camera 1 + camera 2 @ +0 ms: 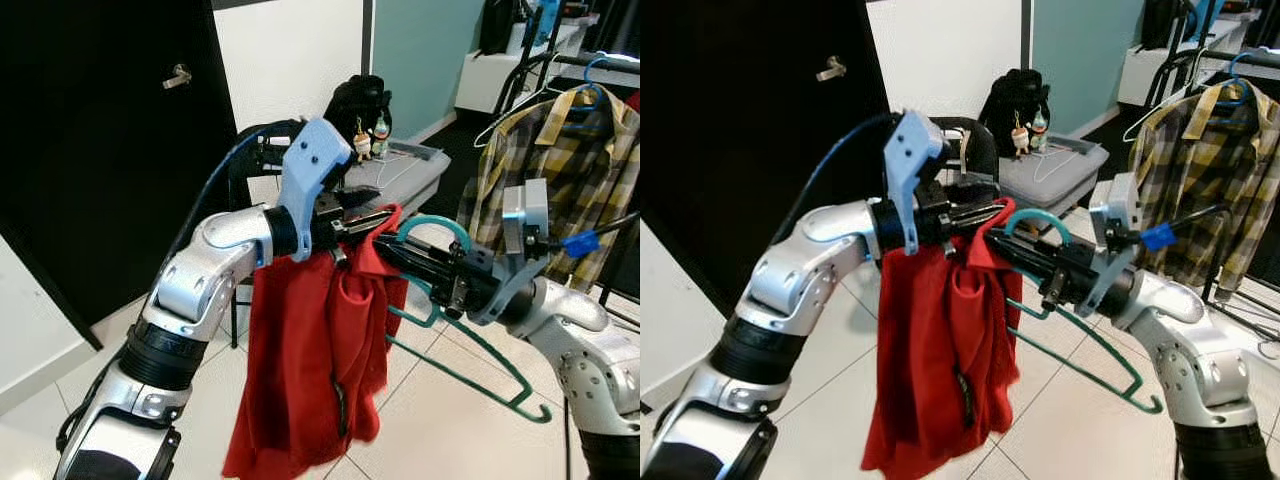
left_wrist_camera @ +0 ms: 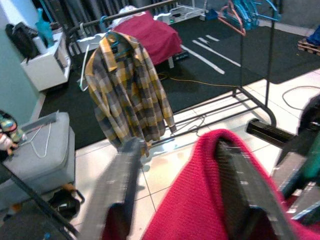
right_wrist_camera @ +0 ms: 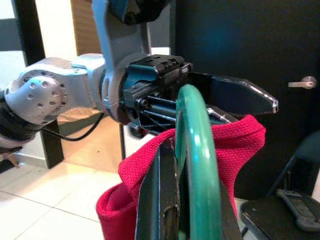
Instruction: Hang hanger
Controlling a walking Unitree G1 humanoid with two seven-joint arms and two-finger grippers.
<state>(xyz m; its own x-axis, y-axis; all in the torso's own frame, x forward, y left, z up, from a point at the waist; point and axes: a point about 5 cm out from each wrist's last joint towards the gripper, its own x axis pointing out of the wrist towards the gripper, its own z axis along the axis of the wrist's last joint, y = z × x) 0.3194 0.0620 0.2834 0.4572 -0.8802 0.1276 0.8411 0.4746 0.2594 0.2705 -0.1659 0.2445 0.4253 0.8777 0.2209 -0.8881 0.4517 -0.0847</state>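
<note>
Silver jointed arms; black ribbed wrist collars; blue cable routed along left arm (image 1: 200, 280); pale blue bracket mounted above left gripper (image 1: 355, 215); black fingers.

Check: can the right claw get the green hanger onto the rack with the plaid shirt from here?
Probably not yet. The right claw holds the green hanger, but the rack stands farther off, across open tile floor.

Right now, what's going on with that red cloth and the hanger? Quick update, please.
Left gripper open, top of red cloth draped over one finger. Right gripper shut on green hanger, hook beside the cloth. Clothes rack with plaid shirt behind, to the right.
</note>
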